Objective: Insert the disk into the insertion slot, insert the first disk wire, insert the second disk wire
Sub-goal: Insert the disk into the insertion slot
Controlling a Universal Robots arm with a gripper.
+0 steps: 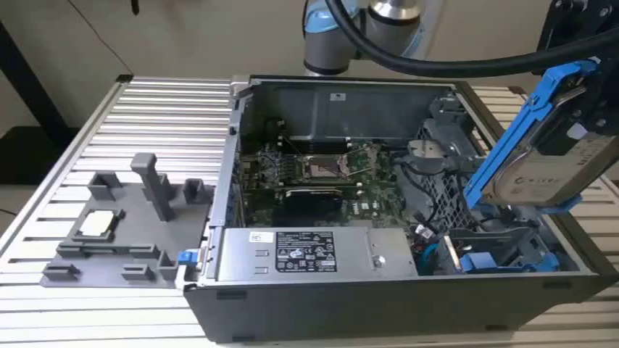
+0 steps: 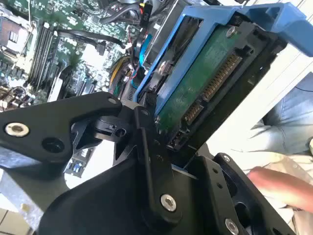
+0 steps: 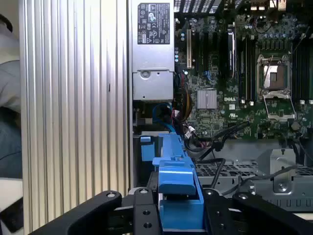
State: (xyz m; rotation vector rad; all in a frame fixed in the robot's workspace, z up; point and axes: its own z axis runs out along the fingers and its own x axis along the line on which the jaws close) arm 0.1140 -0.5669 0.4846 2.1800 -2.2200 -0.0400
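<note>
The disk (image 1: 541, 163), silver-grey with a pale label and a bright blue frame, hangs tilted above the right end of the open computer case. My gripper (image 1: 583, 123) is shut on it. Below the disk lies the insertion slot (image 1: 488, 250), a dark grey cage with blue rails in the case's near right corner. In the second wrist view the disk's green circuit board (image 2: 205, 83) and connector face the camera, between black fingers (image 2: 146, 147). In the first wrist view the blue frame (image 3: 178, 196) sits between my fingers, above the slot (image 3: 151, 144). Loose cables (image 1: 424, 235) lie beside the cage; I cannot tell which are the disk wires.
The case (image 1: 242, 145) lies open on a ribbed metal table (image 1: 155, 116), with the motherboard (image 1: 320, 181) and a grey power-supply box (image 1: 300, 254) inside. A grey fixture (image 1: 116, 217) stands to the exterior view's left. A person is beyond the table's edge, away from my gripper.
</note>
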